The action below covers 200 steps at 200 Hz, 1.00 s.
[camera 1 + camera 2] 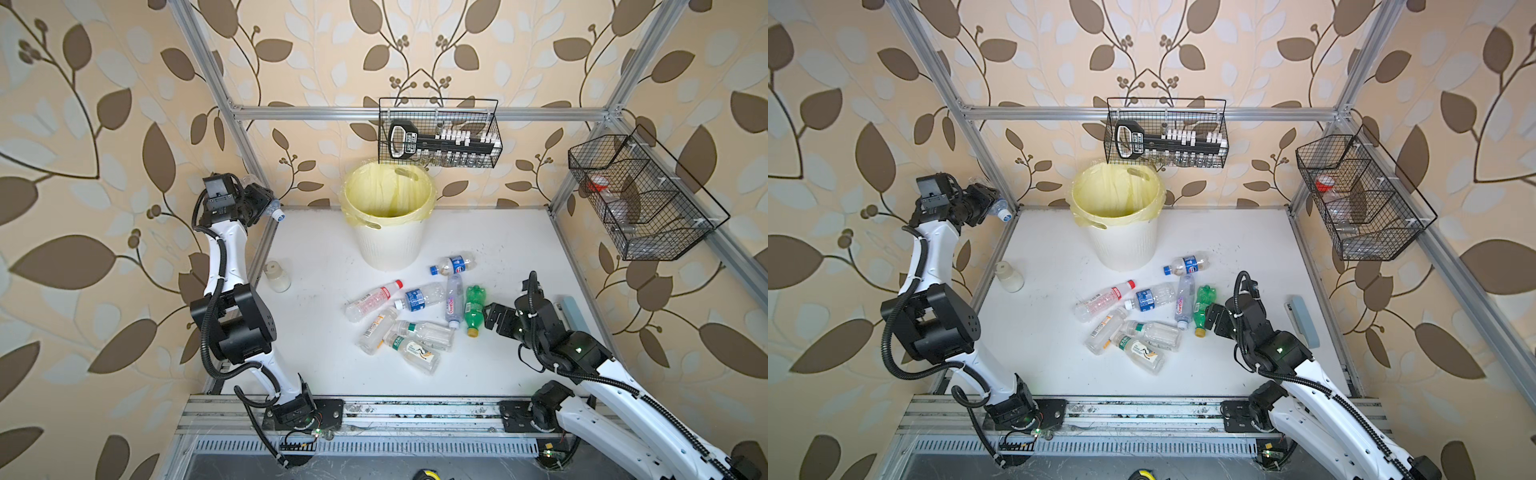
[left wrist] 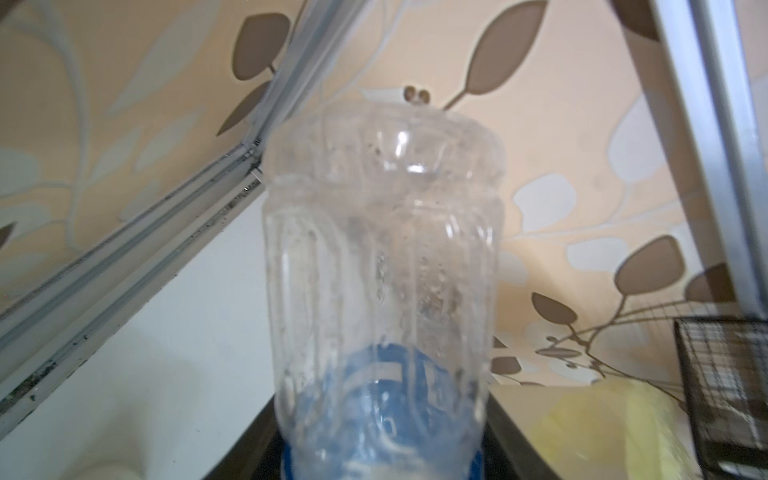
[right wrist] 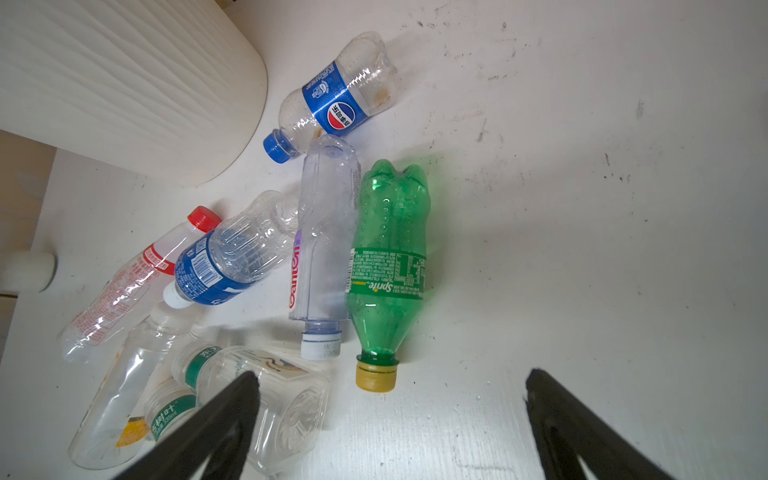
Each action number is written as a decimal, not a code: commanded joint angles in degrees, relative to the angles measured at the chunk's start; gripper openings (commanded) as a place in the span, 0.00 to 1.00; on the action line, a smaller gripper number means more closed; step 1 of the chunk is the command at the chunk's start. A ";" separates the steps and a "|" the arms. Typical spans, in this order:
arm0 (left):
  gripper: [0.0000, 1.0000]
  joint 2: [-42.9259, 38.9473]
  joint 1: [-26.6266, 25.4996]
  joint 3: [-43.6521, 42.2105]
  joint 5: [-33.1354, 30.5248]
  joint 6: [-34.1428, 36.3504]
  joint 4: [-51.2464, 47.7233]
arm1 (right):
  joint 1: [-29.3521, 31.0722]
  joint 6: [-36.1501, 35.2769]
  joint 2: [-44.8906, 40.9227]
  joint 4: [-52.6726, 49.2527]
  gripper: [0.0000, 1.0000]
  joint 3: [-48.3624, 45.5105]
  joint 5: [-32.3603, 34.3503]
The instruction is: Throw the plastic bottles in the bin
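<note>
- In the left wrist view I lose one end of the clear bottle [image 2: 378, 266] past the edge.
- I can't tell what's in the side basket [image 1: 665, 245].

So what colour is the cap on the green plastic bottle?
Yellow: the cap of the green plastic bottle shows best in the right wrist view.

Both top views look steeply down from high above the front rail over the whole white table [image 1: 316, 332] and the bin [image 1: 388, 232] at the back wall. The left wrist camera sits hard against a clear bottle [image 2: 380, 270], facing the wall. The right wrist camera looks down closely on the bottle pile [image 3: 324, 249], shared with both top views.
</note>
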 commanded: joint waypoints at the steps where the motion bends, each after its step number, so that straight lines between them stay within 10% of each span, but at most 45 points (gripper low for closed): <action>1: 0.42 -7.58 -0.68 0.35 7.20 3.07 -1.88 | -0.36 -1.23 -0.89 -1.21 1.00 -0.79 -0.90; 101: 0.48 -30.44 -1.52 -16.15 26.66 12.20 -4.86 | -0.55 0.15 -2.28 -0.23 1.00 -3.23 -1.52; 200: 0.48 -17.69 -26.23 -5.48 5.07 10.45 -3.31 | -0.54 2.31 -3.94 0.16 1.00 -5.33 -2.18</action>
